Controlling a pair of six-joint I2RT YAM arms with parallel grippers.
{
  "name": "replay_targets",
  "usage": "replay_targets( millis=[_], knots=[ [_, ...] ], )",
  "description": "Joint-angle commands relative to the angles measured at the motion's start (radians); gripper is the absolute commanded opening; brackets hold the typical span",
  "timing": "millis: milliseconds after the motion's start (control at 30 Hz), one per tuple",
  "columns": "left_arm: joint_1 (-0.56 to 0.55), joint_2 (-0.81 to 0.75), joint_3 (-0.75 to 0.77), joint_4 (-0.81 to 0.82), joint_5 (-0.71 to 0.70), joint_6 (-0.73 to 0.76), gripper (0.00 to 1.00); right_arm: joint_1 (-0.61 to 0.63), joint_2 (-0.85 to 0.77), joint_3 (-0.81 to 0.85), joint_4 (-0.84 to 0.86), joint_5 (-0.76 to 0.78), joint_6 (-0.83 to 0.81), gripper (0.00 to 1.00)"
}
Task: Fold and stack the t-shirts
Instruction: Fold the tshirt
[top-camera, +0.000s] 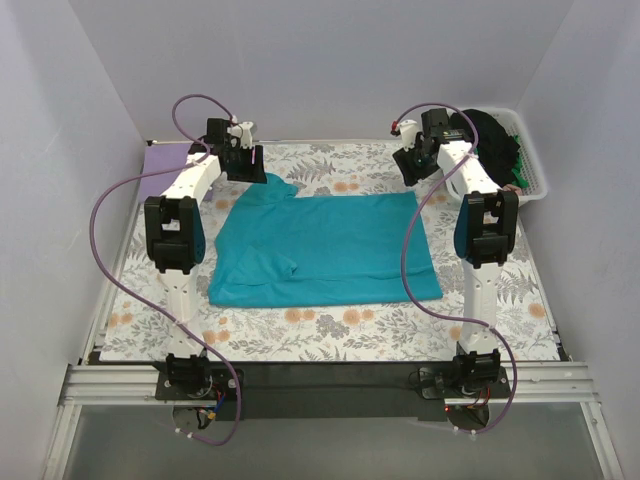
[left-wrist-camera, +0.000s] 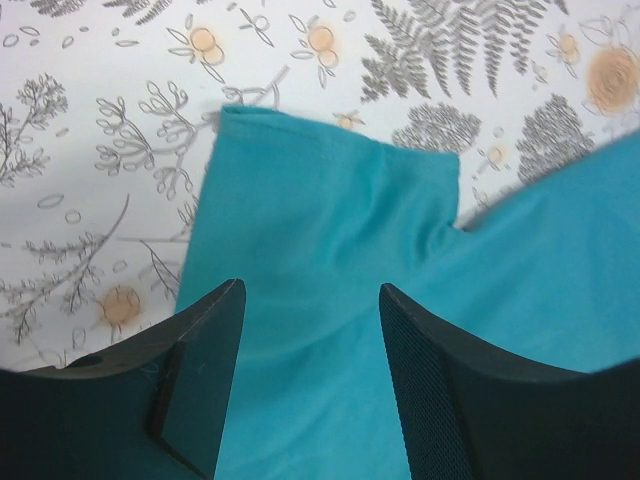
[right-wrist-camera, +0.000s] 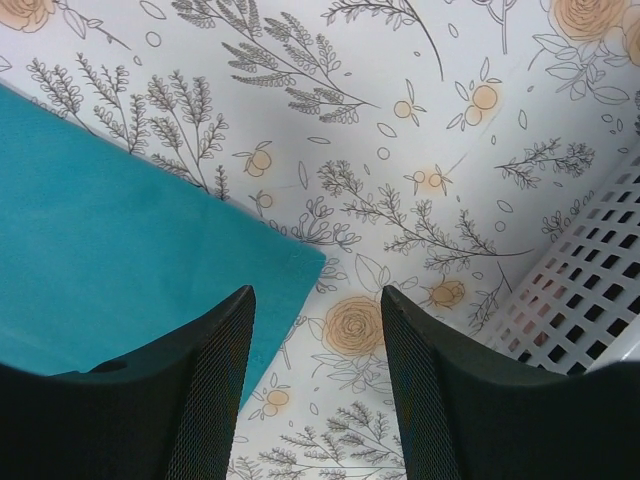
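Note:
A teal t-shirt (top-camera: 325, 250) lies spread flat on the floral cloth, folded in half, sleeve at its far left. My left gripper (top-camera: 246, 164) is open above that sleeve (left-wrist-camera: 320, 200); teal cloth shows between its fingers (left-wrist-camera: 312, 300). My right gripper (top-camera: 413, 165) is open above the shirt's far right corner (right-wrist-camera: 290, 262), with bare floral cloth between its fingers (right-wrist-camera: 318, 300). A lavender shirt (top-camera: 163, 158) lies at the far left edge. Black and green shirts (top-camera: 492, 145) fill the basket.
The white slatted basket (top-camera: 535, 180) stands at the far right corner; its wall shows in the right wrist view (right-wrist-camera: 585, 300). The grey-and-orange floral table cloth (top-camera: 330, 330) covers the table. White walls enclose three sides.

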Motion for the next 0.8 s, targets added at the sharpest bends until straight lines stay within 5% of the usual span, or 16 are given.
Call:
replay_targets(
  millis=[0, 767],
  knots=[
    [0.002, 0.036, 0.075, 0.033, -0.042, -0.044, 0.56, -0.011, 0.007, 0.001, 0.045, -0.021, 0.012, 0.61],
    [0.002, 0.134, 0.159, 0.053, -0.071, -0.085, 0.56, -0.042, 0.085, -0.067, 0.048, -0.126, 0.041, 0.51]
  ],
)
